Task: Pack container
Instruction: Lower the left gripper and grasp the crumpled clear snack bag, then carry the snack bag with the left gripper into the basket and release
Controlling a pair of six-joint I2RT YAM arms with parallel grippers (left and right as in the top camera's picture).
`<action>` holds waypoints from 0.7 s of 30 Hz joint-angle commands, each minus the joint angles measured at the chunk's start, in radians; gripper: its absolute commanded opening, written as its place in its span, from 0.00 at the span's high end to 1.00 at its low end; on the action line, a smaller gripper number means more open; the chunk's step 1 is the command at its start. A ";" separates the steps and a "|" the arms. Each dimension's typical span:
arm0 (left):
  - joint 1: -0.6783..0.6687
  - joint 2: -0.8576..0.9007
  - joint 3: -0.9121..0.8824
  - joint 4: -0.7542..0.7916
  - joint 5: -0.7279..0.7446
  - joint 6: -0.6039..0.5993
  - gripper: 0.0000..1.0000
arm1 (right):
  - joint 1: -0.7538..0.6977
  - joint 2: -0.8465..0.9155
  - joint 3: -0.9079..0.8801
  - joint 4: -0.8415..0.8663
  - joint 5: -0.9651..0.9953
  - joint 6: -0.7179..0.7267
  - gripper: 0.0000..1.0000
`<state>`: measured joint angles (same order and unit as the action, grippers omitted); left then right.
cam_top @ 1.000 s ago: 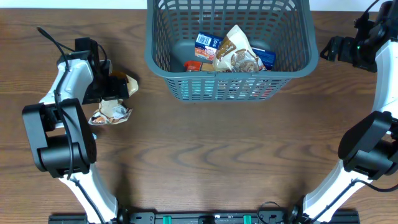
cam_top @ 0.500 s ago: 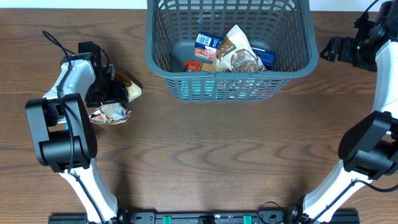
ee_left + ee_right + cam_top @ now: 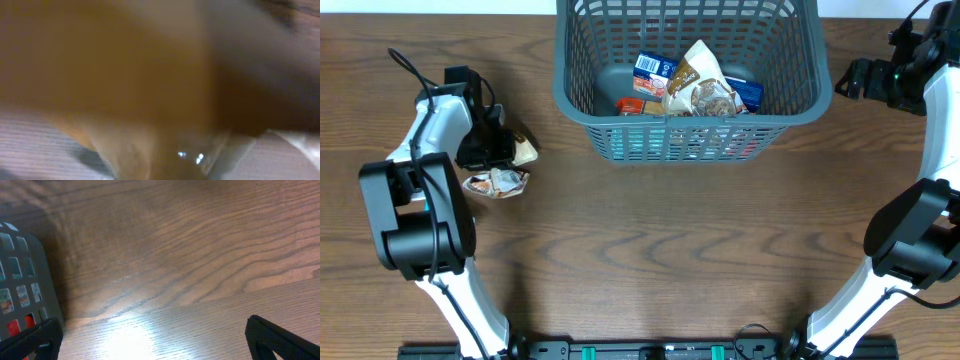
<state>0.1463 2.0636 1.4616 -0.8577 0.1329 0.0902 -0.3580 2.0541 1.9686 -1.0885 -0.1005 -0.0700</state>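
Observation:
The container (image 3: 560, 88), a grey-blue lattice basket, stands at the table's back centre and holds several snack packets (image 3: 698, 84). Well to its left, my left gripper (image 3: 510, 148) is shut on a tan snack packet (image 3: 525, 152) that rests low on the wood. That tan packet (image 3: 125, 75) fills the left wrist view as a blur and hides the fingers. Its crumpled silver-and-brown end (image 3: 498, 183) lies just in front of the gripper. My right gripper (image 3: 845, 80) hangs open beside the container's right wall, with only bare wood between its fingertips (image 3: 277, 337).
The container's wall (image 3: 20, 280) shows at the left edge of the right wrist view. Both arm bases stand at the table's front corners. A cable (image 3: 405, 65) loops behind the left arm.
My left gripper has gone from open to shut on the tan packet, which now looks smaller and squeezed. The right arm has not moved.

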 commanded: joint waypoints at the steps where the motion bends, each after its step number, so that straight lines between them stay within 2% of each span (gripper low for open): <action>1: -0.013 -0.124 -0.002 0.008 0.014 -0.002 0.94 | -0.008 -0.033 -0.001 -0.003 -0.001 -0.014 0.01; 7: -0.045 -0.392 -0.001 0.060 0.014 -0.002 0.94 | -0.008 -0.033 -0.001 -0.003 -0.001 -0.014 0.01; 13: -0.090 -0.657 -0.001 0.226 0.013 0.006 0.94 | -0.008 -0.033 -0.001 -0.003 -0.001 -0.014 0.01; 17: -0.132 -0.753 0.001 0.367 0.013 0.019 0.94 | -0.008 -0.033 -0.001 0.000 -0.001 -0.014 0.01; 21: -0.197 -0.767 0.052 0.431 0.013 0.079 0.94 | -0.008 -0.033 -0.001 0.000 -0.001 -0.014 0.01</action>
<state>-0.0139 1.2942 1.4612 -0.4553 0.1318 0.1139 -0.3580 2.0541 1.9686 -1.0878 -0.1005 -0.0700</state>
